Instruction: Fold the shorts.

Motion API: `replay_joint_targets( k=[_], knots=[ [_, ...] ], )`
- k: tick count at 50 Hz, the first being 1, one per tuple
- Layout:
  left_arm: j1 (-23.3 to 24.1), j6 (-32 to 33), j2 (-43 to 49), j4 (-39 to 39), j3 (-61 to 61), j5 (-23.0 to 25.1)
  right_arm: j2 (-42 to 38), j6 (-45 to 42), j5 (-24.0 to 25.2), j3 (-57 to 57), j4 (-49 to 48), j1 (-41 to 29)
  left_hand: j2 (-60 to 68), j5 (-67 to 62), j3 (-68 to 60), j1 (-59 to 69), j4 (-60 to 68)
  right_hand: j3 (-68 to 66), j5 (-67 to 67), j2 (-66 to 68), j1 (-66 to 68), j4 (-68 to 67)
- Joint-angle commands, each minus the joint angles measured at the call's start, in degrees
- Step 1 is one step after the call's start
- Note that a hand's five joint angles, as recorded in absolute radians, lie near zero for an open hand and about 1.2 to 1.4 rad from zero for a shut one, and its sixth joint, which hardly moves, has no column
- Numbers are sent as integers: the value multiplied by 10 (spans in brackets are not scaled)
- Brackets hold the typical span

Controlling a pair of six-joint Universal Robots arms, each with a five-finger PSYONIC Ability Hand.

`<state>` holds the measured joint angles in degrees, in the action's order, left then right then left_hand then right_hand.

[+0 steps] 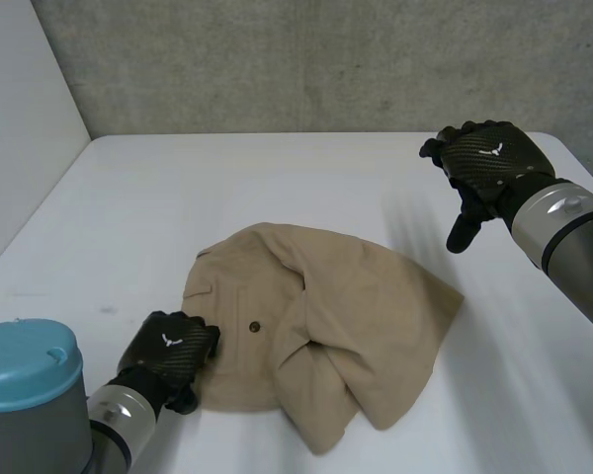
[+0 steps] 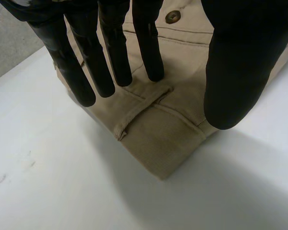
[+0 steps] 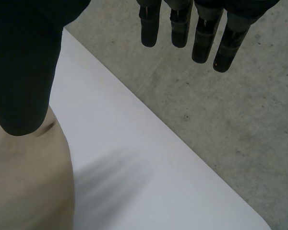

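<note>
Fingers (image 2: 114, 52) on my left hand (image 1: 168, 351) are straight and spread away from the thumb, gripping nothing. They're sitting over the waistband corner of the tan shorts (image 1: 326, 316), right by a belt loop (image 2: 140, 109). The shorts are a rumpled heap mid-surface (image 1: 227, 178), toward its near edge, with the button (image 1: 254, 325) facing up. My right hand (image 1: 489, 158) hangs over the far right corner, fingers loose and empty, well apart from the cloth.

No text, white emblem (image 1: 166, 341) on left hand (image 1: 176, 360), right hand (image 1: 499, 168)
</note>
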<state>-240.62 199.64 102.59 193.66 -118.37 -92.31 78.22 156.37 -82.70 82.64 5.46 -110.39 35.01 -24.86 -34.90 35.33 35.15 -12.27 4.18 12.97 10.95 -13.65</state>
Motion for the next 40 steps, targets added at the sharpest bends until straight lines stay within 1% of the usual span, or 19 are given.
replay_joint_targets(
  k=[1, 5, 8, 9, 10, 13, 16, 18, 19, 22, 24, 25, 27, 32, 35, 36, 39, 40],
  knots=[
    [0, 21, 9, 24, -1, -4, 0, -2, -1, 6, -8, 0, 174, -176, -175, 171, 173, 23, -42, -30, -10, 37],
    [-1, 29, 18, 37, -1, -13, 0, -2, -2, 6, -10, 0, 193, -194, -194, 190, 191, 23, -42, -30, -10, 37],
    [-7, 36, 24, 40, 1, -19, 0, -2, -4, 6, -10, 0, 280, -281, -281, 277, 279, 23, -42, -30, -10, 37],
    [-12, 43, 25, 41, 2, -23, 0, -2, -4, 6, -10, 0, 393, -395, -395, 390, 392, 23, -42, -30, -10, 37],
    [-13, 45, 25, 42, 2, -25, 0, -2, -4, 6, -10, 0, 449, -451, -450, 446, 448, 23, -42, -30, -10, 37],
    [-20, 59, 25, 50, 9, -37, 0, -2, -4, 6, -10, 0, 450, -451, -451, 447, 449, 23, -42, -30, -10, 37],
    [-41, 82, 25, 65, 25, -51, 0, -2, -4, 6, -10, 0, 450, -451, -451, 447, 449, 23, -42, -30, -10, 37],
    [-73, 100, 24, 77, 47, -62, 1, -2, -4, 6, -10, 0, 450, -451, -451, 447, 449, 23, -42, -30, -10, 37],
    [-100, 112, 23, 87, 66, -69, 0, -2, -4, 7, -10, 0, 450, -451, -451, 447, 449, 23, -42, -30, -10, 37],
    [-147, 132, 19, 110, 114, -79, 1, -2, -4, 6, -10, -1, 450, -451, -451, 447, 449, 23, -42, -30, -10, 37],
    [-164, 139, 16, 123, 139, -78, 1, -2, -4, 6, -10, -4, 450, -451, -451, 447, 449, 23, -42, -30, -10, 37],
    [-177, 142, 12, 138, 170, -76, 1, -2, -4, 6, -10, -6, 450, -451, -451, 447, 449, 23, -42, -30, -10, 37],
    [-179, 141, 9, 151, 195, -76, 0, -1, -4, 6, -10, -11, 450, -451, -451, 447, 449, 23, -42, -30, -10, 37],
    [-162, 135, 8, 179, 274, -75, 0, -1, -4, 6, -11, -18, 450, -451, -451, 447, 449, 23, -42, -30, -10, 37],
    [-125, 127, 9, 187, 321, -75, -1, -1, -5, 7, -11, -20, 450, -451, -451, 447, 449, 23, -42, -30, -10, 37],
    [-102, 119, 15, 188, 340, -74, -1, -1, -6, 7, -11, -20, 450, -451, -451, 447, 449, 23, -42, -30, -10, 37],
    [-62, 102, 23, 193, 365, -70, 0, -1, -12, 6, -12, -20, 450, -451, -451, 447, 449, 23, -42, -30, -10, 37],
    [-31, 89, 39, 196, 383, -60, 0, -1, -14, 6, -12, -20, 450, -451, -451, 447, 449, 23, -42, -30, -10, 37]
  ],
)
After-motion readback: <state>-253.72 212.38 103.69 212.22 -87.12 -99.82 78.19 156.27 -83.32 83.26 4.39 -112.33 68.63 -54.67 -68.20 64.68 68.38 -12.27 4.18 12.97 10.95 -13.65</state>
